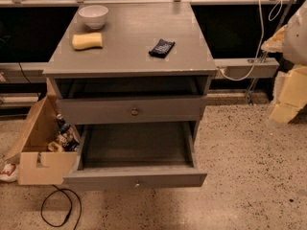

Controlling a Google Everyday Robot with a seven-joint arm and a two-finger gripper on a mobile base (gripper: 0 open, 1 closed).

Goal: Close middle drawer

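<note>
A grey cabinet [132, 42] stands in the middle of the camera view. Its middle drawer [96, 111] has a grey front with a small round knob [135, 111] and sits below a dark gap under the top; it looks pulled out a little. The bottom drawer [136, 177] is pulled far out and its inside is bare. My arm shows as white and cream shapes at the right edge, and the gripper [284, 107] hangs there, well to the right of the cabinet and apart from both drawers.
On the cabinet top are a white bowl [93, 16], a yellow sponge [87, 40] and a dark blue packet [161, 47]. An open cardboard box [36, 150] with bottles stands on the floor to the left. A black cable [60, 207] loops in front, and a white cable [259, 37] hangs at the back right.
</note>
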